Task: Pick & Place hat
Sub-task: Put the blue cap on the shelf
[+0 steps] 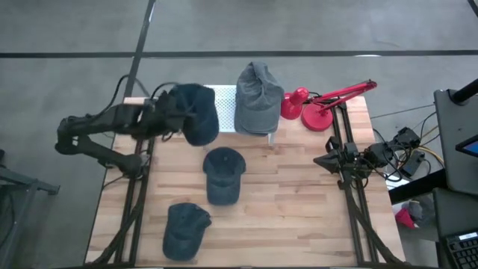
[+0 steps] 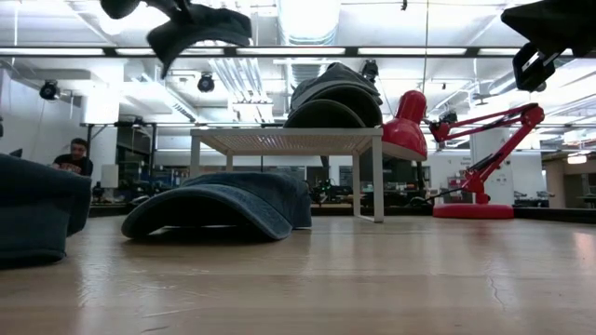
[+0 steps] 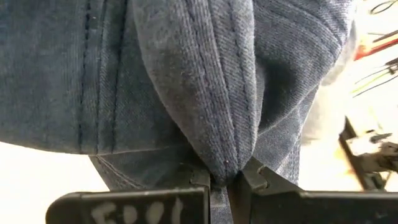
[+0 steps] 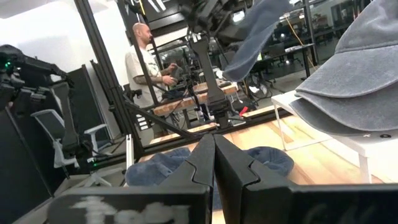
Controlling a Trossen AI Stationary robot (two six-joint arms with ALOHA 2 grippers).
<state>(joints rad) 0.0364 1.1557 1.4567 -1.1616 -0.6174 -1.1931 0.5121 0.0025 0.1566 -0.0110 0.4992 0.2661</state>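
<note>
table (image 1: 314, 209): wooden | white rack (image 1: 224, 101): at its far edge, grey hats (image 1: 258, 97) stacked on it | held hat (image 1: 196, 112): dark blue, aloft just beside rack | left gripper (image 3: 227, 180): pinched on its fabric | right gripper (image 4: 214, 165): closed, empty, well apart from rack.

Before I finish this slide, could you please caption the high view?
Left gripper holds a dark cap beside the white stand; two caps lie on the table.

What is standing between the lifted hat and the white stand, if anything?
Nothing visible. The left hand holds the dark hat in the air beside the white stand, where a grey hat stack fills the right part.
</note>
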